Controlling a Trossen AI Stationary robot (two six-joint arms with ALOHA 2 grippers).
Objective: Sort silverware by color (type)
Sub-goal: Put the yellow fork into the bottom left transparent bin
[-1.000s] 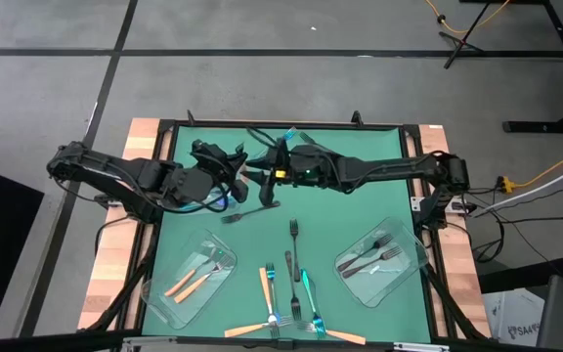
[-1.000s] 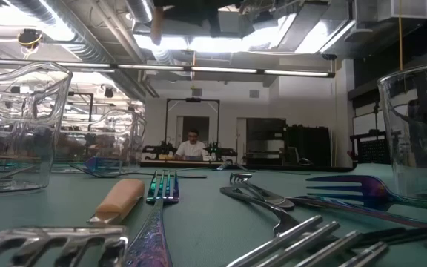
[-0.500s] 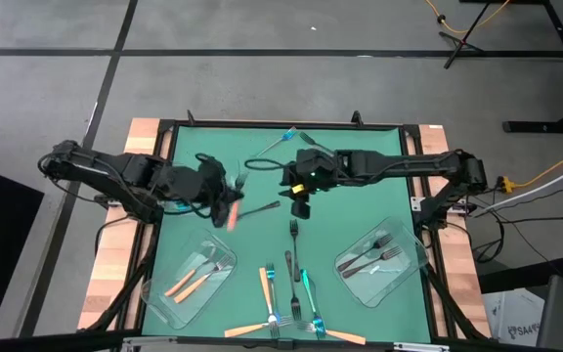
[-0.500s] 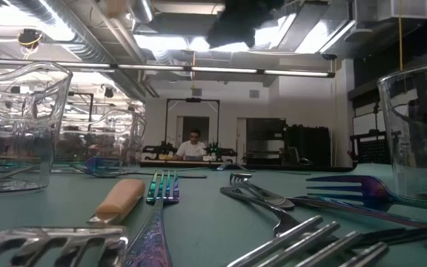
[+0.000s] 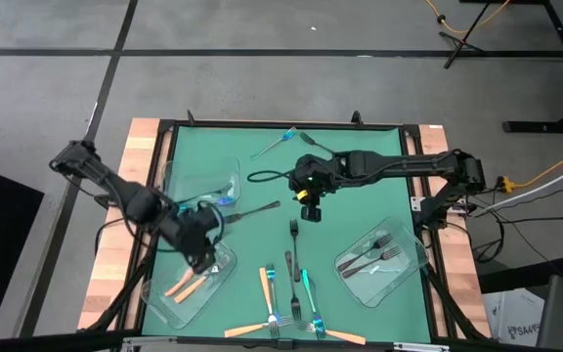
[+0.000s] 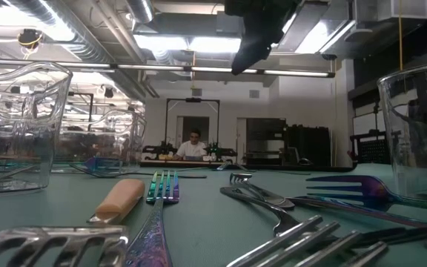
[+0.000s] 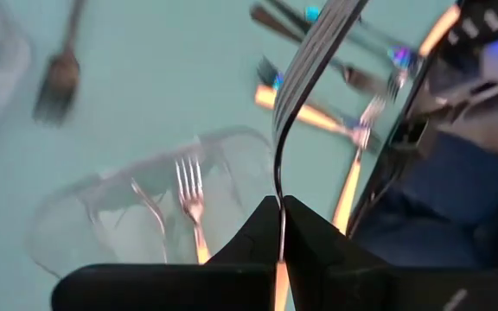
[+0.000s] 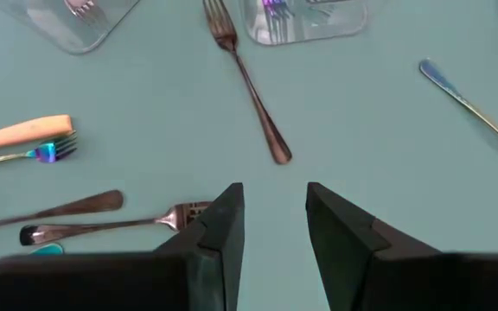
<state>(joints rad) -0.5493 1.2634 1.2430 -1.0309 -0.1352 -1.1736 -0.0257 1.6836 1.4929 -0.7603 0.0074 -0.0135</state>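
The left arm reached in from the counter's (image 5: pixel 262 196) left edge, bent at the elbow, its left claw (image 5: pixel 201 256) hanging over the near-left clear tray (image 5: pixel 164 298). That claw was clamped tight on an orange-handled fork (image 7: pixel 305 78), seen from the left wrist with the silver tines sticking out ahead of the fingers (image 7: pixel 318 246) and the handle pinched between them. Below it, the tray held two more orange forks (image 5: pixel 192 282).

The right arm stretched high across the far side from the right edge, nearly straight, with the right claw (image 5: pixel 309 202) poised over mid-counter. Its two fingers (image 8: pixel 219 233) stood part open, nothing between them. Beneath it a dark grey fork (image 8: pixel 247 79) lay loose on the green surface, apart from those fingers.

The rest of the silverware stayed spread about: a blue fork (image 5: pixel 280 143) by the far edge, a dark fork (image 5: pixel 293 235) mid-counter, a cluster of orange and teal forks (image 5: pixel 291 303) along the near edge, and dark forks (image 5: pixel 369 256) in the right tray (image 5: pixel 404 279).
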